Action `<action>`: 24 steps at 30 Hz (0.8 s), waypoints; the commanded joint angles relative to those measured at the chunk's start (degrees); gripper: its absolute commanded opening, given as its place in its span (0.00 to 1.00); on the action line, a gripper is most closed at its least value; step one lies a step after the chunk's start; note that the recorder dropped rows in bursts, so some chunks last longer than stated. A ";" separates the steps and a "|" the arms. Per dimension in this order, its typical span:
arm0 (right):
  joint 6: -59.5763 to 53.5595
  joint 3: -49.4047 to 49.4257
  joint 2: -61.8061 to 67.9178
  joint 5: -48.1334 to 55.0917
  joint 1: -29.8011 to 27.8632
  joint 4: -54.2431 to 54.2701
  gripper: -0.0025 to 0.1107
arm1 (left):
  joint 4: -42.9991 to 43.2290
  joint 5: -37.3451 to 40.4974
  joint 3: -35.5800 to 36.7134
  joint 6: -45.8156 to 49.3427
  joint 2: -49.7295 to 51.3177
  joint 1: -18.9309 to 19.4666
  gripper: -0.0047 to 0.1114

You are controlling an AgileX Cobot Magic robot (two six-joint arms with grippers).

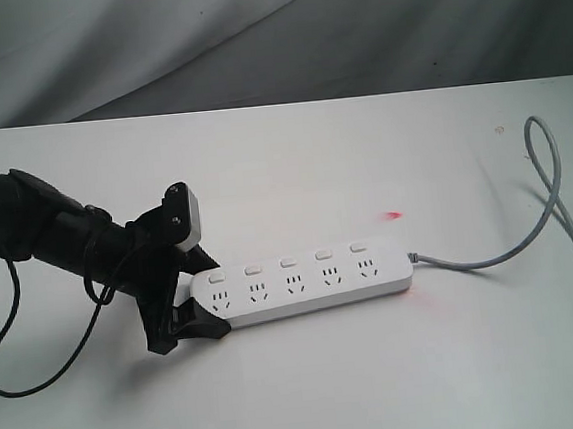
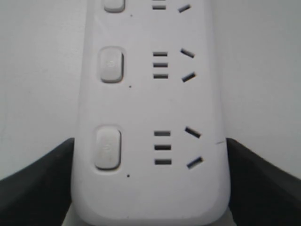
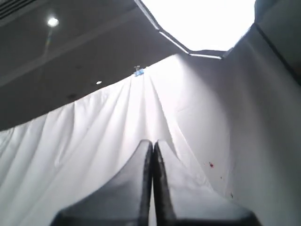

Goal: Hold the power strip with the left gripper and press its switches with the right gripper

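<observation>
While aimed at drapery (image 3: pixel 84 136), right gripper (image 3: pixel 152 153) pressed together; left gripper (image 1: pixel 204 294) pinching power strip (image 1: pixel 308 285).

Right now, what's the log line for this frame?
left gripper: clamped on power strip end | right gripper: shut, out of exterior view | switches: no contact

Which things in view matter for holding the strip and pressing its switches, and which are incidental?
In the job: power strip; switches; left gripper, clamped on its end; right gripper, shut.
Just lying about: red light spot; backdrop cloth; table.
</observation>
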 commanded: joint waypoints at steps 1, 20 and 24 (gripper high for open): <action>-7.48 -10.13 1.38 18.56 0.09 9.06 0.02 | -0.46 0.14 -0.24 0.23 -0.17 -0.30 0.04; -29.41 -76.79 62.33 64.26 0.09 7.33 0.02 | -0.46 0.14 -0.24 0.23 -0.17 -0.30 0.04; -45.52 -87.86 73.11 73.83 0.09 17.13 0.02 | -0.46 0.14 -0.24 0.23 -0.17 -0.30 0.04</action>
